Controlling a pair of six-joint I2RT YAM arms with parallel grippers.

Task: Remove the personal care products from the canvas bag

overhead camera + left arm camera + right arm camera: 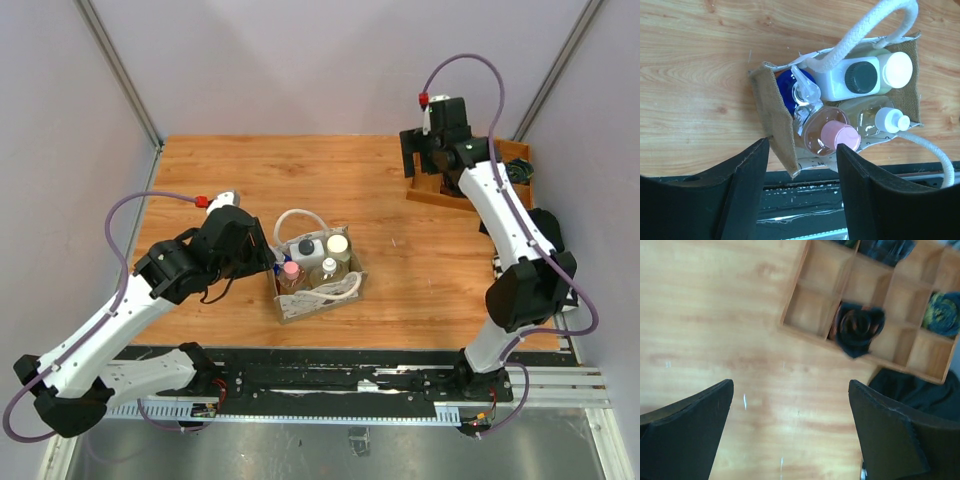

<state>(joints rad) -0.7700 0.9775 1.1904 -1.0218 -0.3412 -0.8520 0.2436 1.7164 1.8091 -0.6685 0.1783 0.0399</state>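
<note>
Top external view: a wood-grain table [400, 200] with a smooth plank pattern fills the middle of the frame between pale walls. The left gripper [262, 255] sits left of centre, just beside the canvas bag [320, 303]. The right gripper [425, 165] is at the upper right, over a brown wooden tray [440, 195].

Right wrist view: the tray [807, 310], upper right, is divided into square compartments. One holds a black rolled bundle [857, 327]. The right gripper's [790, 385] jaws stand wide apart over bare table and hold nothing.

Left wrist view: the bag [777, 125], coarse beige weave with a thick white twisted rope handle [875, 30], stands upright at centre right. The personal care products are all inside it, packed close together. They are:
- a white rectangular bottle with a ribbed black cap [860, 77]
- a white-capped bottle [896, 69] touching it
- a clear round bottle with a smooth pink cap [840, 137]
- a clear bottle with a small white nozzle cap [887, 120]
- a blue bottle [787, 90] under a clear pump head [805, 90]

Lettering on the containers cannot be read. The left gripper's [802, 145] matte black fingers are spread open at the bottom of the frame, one on either side of the bag's near corner, and grasp nothing.
</note>
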